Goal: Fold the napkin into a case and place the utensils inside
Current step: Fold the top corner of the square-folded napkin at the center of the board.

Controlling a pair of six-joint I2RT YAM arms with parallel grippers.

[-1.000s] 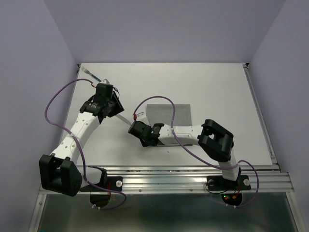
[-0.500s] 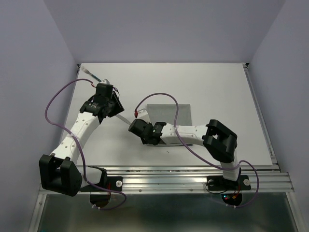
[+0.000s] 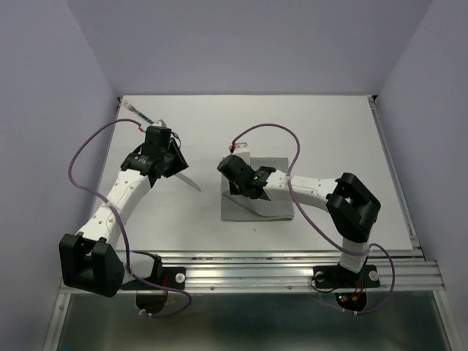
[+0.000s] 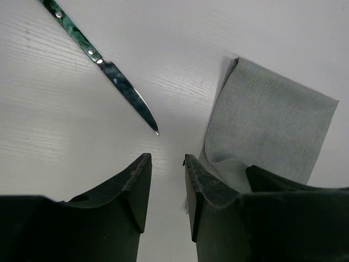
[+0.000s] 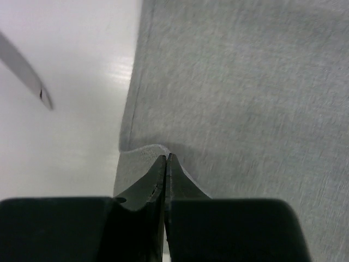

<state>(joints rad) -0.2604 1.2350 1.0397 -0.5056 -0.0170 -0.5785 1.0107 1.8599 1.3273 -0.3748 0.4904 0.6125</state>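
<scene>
The grey napkin [image 3: 267, 197] lies at mid-table; it also shows in the left wrist view [image 4: 272, 120] and fills the right wrist view [image 5: 240, 87]. My right gripper [image 3: 232, 183] is over its left edge, jaws shut [image 5: 166, 158] on a raised lip of cloth. A knife [image 3: 190, 181] with a dark teal handle lies left of the napkin, its tip toward it [image 4: 117, 82]; its tip shows in the right wrist view [image 5: 27, 73]. My left gripper [image 3: 172, 164] hovers over the knife's handle, open and empty [image 4: 166, 161]. A second utensil [image 3: 140, 114] lies at the far left corner.
White table [image 3: 329, 131] with purple walls on three sides. A metal rail [image 3: 292, 259] runs along the near edge. Purple cables loop over both arms.
My right gripper has moved from the table left of the napkin, up and right onto the napkin's left edge. More of the napkin shows now. The left arm and knife are still.
</scene>
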